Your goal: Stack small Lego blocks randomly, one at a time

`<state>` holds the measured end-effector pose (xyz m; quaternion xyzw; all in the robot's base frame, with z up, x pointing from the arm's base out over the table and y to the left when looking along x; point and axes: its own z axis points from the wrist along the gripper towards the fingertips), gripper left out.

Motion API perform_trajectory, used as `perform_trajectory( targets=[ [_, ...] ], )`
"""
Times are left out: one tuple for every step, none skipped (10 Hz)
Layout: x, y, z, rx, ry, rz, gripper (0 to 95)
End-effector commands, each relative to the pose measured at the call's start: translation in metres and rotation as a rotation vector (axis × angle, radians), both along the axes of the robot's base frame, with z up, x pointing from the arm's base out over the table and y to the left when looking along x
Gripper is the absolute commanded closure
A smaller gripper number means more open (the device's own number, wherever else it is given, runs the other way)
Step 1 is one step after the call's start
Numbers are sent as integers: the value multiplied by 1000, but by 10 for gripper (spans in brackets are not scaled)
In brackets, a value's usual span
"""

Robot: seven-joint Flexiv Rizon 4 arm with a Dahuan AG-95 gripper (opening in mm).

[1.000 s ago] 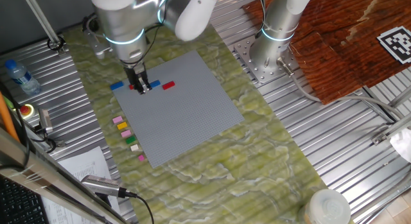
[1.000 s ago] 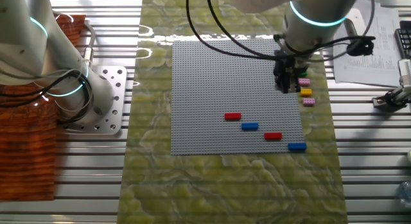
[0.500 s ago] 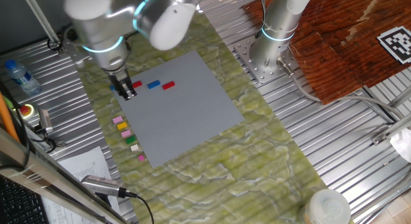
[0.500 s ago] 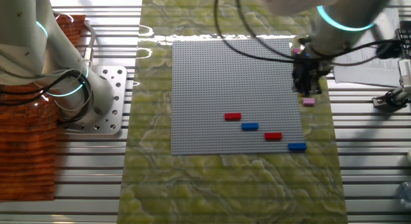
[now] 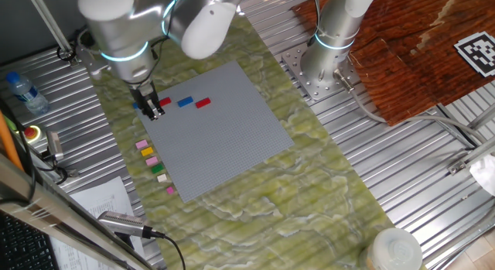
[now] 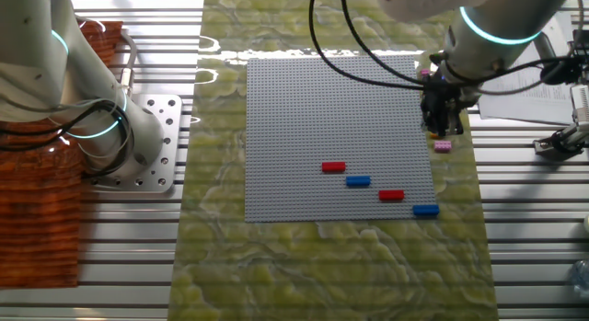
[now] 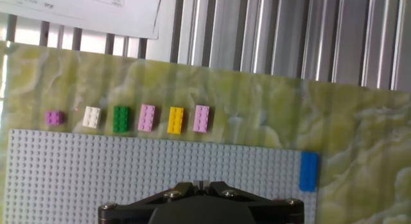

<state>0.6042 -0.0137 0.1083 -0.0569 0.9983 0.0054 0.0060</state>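
In the upper left of one fixed view we see the gripper [image 5: 151, 110] above the grey baseplate [image 5: 216, 127]; its fingers are closed. In the hand view, the small Lego blocks [image 7: 146, 117] lie in a row on the desk [image 7: 257, 108], just beside the baseplate edge.

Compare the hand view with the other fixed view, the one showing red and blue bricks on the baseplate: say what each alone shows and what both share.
Only the hand view shows the full row of six small bricks on the mat: purple, cream, green, pink, yellow, pink. Only the other fixed view shows two red bricks, a second blue brick, the arm and the end effector, plus a second robot base. Both show the grey baseplate, the green mat and the blue brick at the plate's corner.
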Motion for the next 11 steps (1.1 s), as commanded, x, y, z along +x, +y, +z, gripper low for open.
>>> perform_trajectory(
  targets=[
    [3,2,-1,-11,15,-16,950],
    [3,2,-1,-11,13,-6,950],
    [3,1,-2,-10,9,2,950],
    [5,-1,-7,-11,0,0,950],
    [8,-3,-14,-11,-21,-17,950],
    [10,-4,-19,-10,-35,-28,950],
    [14,-6,-28,-10,-57,-25,950],
    [17,-7,-35,-8,-74,-22,950],
    [19,-8,-38,-7,-78,-19,950],
    [23,-7,-42,-11,-79,-22,950],
    [26,-7,-44,-10,-83,-19,760]
  ],
)
